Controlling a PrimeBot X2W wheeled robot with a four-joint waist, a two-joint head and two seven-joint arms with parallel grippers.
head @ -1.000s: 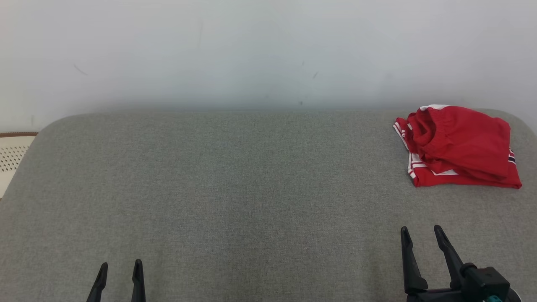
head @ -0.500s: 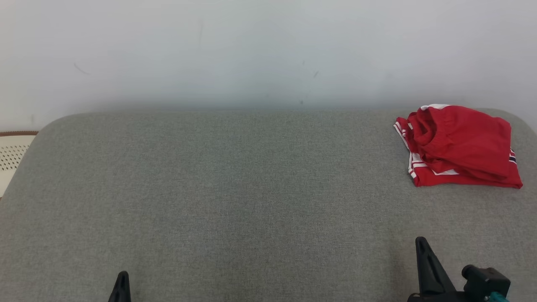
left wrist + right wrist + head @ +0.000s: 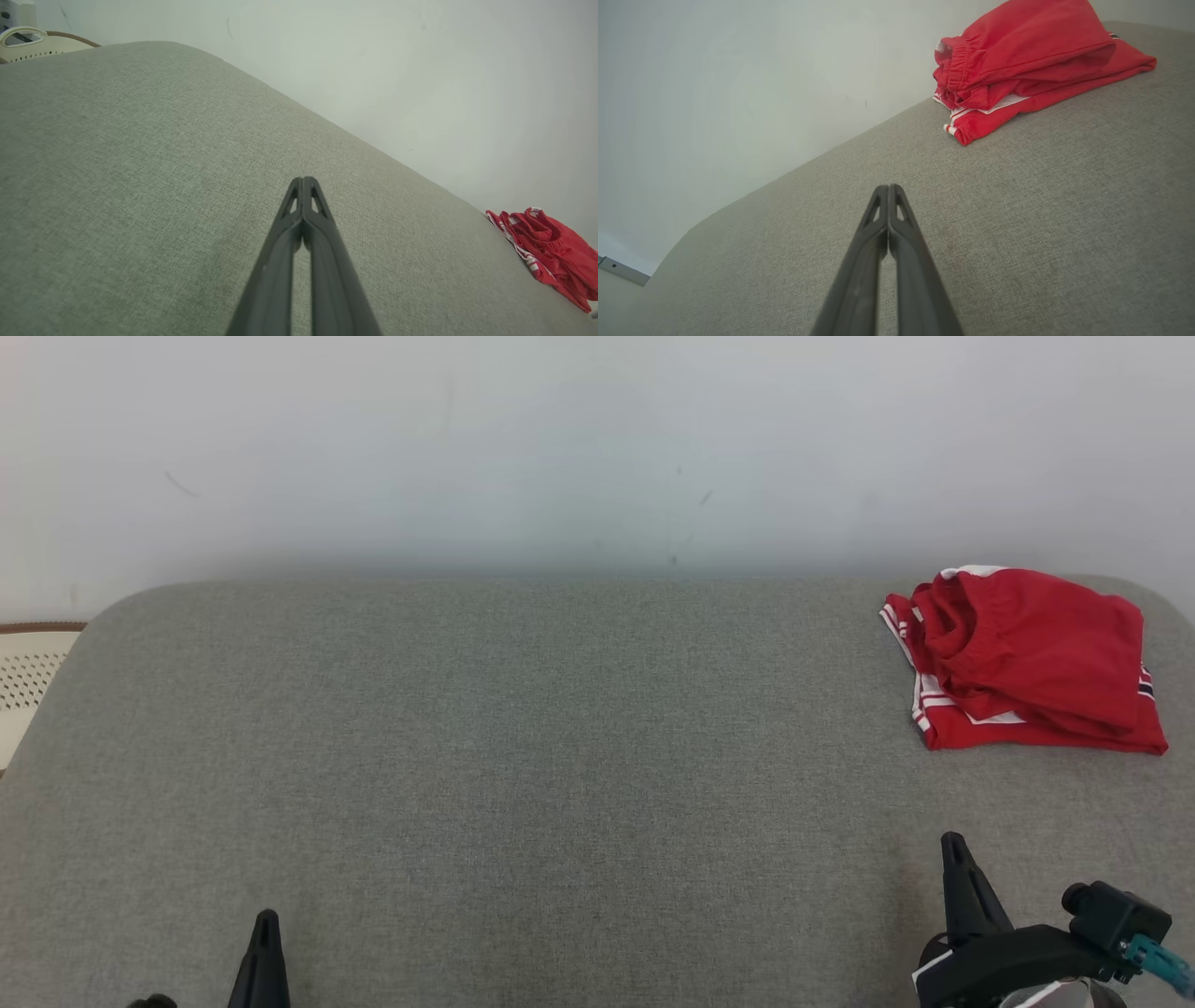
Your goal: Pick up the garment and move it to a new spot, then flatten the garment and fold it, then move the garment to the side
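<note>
A folded red garment (image 3: 1027,658) with white stripes lies at the far right of the grey cushioned surface (image 3: 523,756). It also appears in the left wrist view as the garment (image 3: 551,247) at the right edge, and in the right wrist view as the garment (image 3: 1027,65) at the upper right. My left gripper (image 3: 265,919) is at the lower left, shut and empty, its tips (image 3: 303,179) pressed together. My right gripper (image 3: 952,845) sits at the lower right, well short of the garment, with its tips (image 3: 888,187) together on nothing.
A pale wall (image 3: 560,448) rises behind the surface. A cream perforated basket (image 3: 23,677) stands past the surface's left edge. The broad middle of the grey surface is bare fabric.
Both grippers went from open to shut. The right gripper drew back toward the bottom edge, turned, and sank a little. The garment has not moved.
</note>
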